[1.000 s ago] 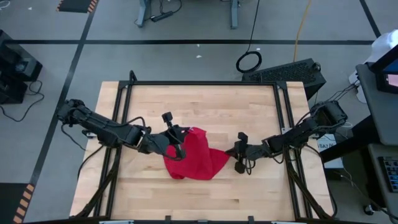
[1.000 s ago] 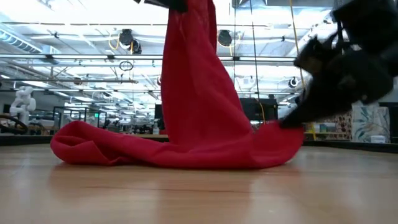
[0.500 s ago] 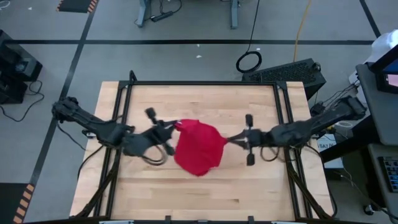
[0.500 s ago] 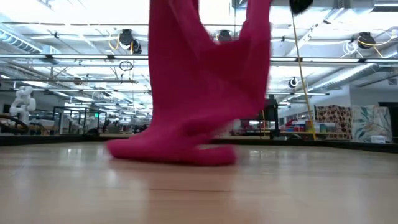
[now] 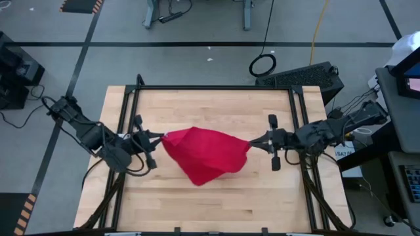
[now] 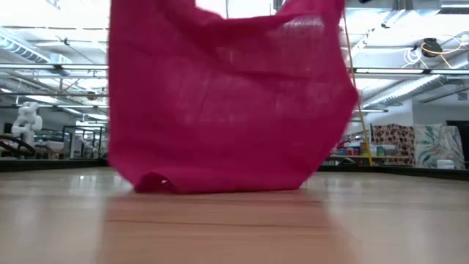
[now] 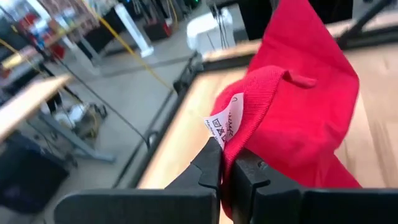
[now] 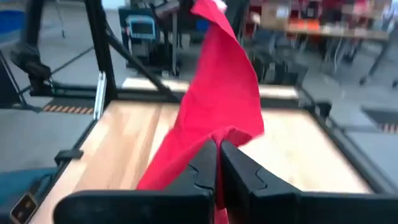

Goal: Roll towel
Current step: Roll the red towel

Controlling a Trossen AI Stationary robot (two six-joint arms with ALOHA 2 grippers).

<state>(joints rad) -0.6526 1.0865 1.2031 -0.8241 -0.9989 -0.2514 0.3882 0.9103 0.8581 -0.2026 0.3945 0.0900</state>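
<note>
The red towel point(image 5: 207, 154) hangs spread between my two grippers over the middle of the wooden table point(image 5: 216, 203). In the low view the towel point(image 6: 227, 110) falls like a curtain and its lower edge point(image 6: 220, 189) touches the tabletop. My left gripper point(image 5: 159, 137) is shut on the towel's left end, where a small white tag point(image 7: 225, 121) shows. My right gripper point(image 5: 252, 141) is shut on its right end. My left gripper pinches the towel's edge beside the white tag point(image 7: 231, 144) between its two fingers. The fingers come nearly level from the table's left. The cloth runs away from them and hangs below. My right gripper pinches a bunched upper corner of the towel point(image 8: 219, 135) between its two fingers, nearly level from the table's right. The cloth rises away from the fingers toward the other arm and hangs down beside them.
Black frame rails point(image 5: 134, 111) run along the table's left, far and right sides point(image 5: 298, 111). Bare wood lies in front of the towel toward the near edge point(image 6: 234, 235) and behind it. Floor cables and equipment stand beyond the table.
Both grippers have risen and drawn apart, the left toward the table's left edge, the right toward its right edge. The towel, which lay partly heaped on the table, has been lifted and spread out between them; only its lower edge stays on the wood.
</note>
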